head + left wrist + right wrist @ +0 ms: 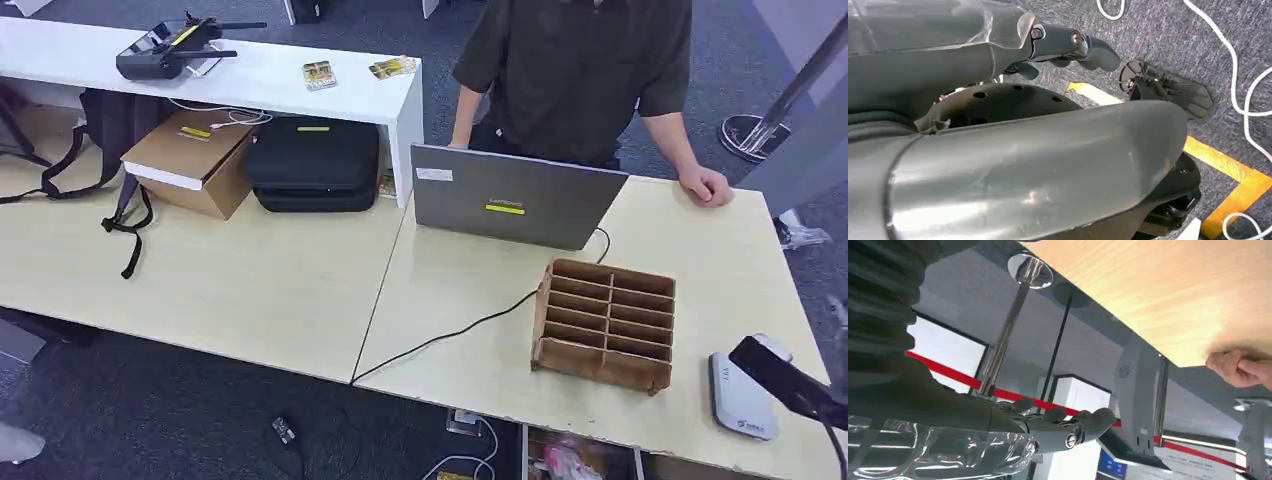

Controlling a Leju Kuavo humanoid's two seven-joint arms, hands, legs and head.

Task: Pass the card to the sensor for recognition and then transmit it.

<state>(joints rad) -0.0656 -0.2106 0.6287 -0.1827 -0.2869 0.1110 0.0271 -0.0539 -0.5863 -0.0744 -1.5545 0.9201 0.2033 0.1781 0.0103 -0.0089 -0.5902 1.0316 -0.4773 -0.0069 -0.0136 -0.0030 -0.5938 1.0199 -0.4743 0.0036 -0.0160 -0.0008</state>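
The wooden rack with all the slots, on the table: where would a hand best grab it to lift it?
Probably its two end walls, coming down from above. The wooden rack lies on the table with slots facing up; the dividers are thin, and the laptop crowds its far side.

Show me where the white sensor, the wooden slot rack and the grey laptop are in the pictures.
white sensor (pixel 741 402): head view, on its flat top face.
wooden slot rack (pixel 607 322): head view, on the dividers at its middle.
grey laptop (pixel 515 195): head view, on the back of its raised lid.
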